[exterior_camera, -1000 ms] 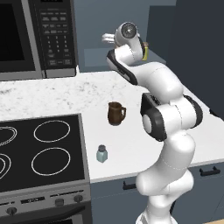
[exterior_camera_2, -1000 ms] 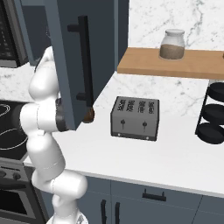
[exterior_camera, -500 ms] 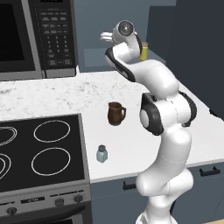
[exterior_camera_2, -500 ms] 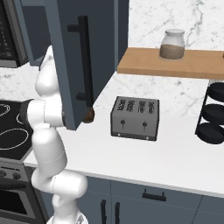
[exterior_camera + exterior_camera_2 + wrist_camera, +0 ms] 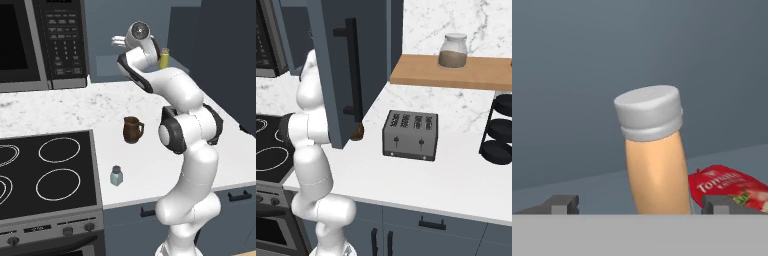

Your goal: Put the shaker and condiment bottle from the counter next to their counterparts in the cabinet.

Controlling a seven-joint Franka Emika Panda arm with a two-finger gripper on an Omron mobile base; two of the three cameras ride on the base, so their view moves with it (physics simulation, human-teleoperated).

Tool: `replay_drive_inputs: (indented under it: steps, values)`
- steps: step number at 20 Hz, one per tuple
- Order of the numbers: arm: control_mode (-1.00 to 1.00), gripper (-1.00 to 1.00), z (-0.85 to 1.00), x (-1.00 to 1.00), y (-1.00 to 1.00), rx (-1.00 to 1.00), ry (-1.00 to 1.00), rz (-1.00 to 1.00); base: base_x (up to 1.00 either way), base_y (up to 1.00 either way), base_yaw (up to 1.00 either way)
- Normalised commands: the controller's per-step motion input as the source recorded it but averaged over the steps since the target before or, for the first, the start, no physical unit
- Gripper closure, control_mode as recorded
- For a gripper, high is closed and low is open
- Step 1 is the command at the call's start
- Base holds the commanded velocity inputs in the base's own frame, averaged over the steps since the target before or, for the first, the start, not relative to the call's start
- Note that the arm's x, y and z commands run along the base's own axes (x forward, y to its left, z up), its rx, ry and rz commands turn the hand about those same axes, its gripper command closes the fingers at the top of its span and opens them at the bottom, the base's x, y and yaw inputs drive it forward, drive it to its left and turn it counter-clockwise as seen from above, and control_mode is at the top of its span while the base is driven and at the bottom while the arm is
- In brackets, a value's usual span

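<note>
Up in the cabinet (image 5: 180, 55), we see the condiment bottle (image 5: 656, 160) standing between the tool (image 5: 639, 205) tips, leaning slightly to the left in the hand view, its white cap uppermost. One dark fingertip (image 5: 559, 204) shows on each side of the bottle's base; they are wide open and stand clear of it, with a wider gap on the left. Just beside the bottle, on the cabinet ledge, lies the flat red item (image 5: 727, 186) with its tomato label. From the left base view, we find the arm raised to the niche, and the yellow-green jar (image 5: 164, 58) with its tan cap standing on the ledge just past the wrist. On the worktop (image 5: 100, 110), the shaker (image 5: 116, 175) stands near the front edge, right beside the stove (image 5: 45, 175). The brown mug (image 5: 132, 129) sits farther back, toward the worktop's middle. From the right base view, a toaster (image 5: 409, 135) rests on the worktop beyond the open cabinet door (image 5: 343, 65).
</note>
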Motion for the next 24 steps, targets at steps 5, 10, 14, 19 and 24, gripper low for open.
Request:
replay_drive_inputs:
  steps: [5,10,14,19,24]
  values:
    - [-1.00,-1.00,0.00,-0.25,0.08,0.00,0.00,0.00,0.00,0.00,0.00]
    - [-1.00,-1.00,0.00,-0.31,0.00,0.00,0.00,0.00,0.00,0.00,0.00]
    - [-1.00,-1.00,-0.10,-0.42,0.00,0.00,0.00,0.00,0.00,0.00,0.00]
    - [-1.00,-1.00,-0.10,-0.51,0.00,0.00,0.00,0.00,0.00,0.00,0.00]
    - [-1.00,-1.00,-0.02,-0.57,0.00,0.00,0.00,0.00,0.00,0.00,0.00]
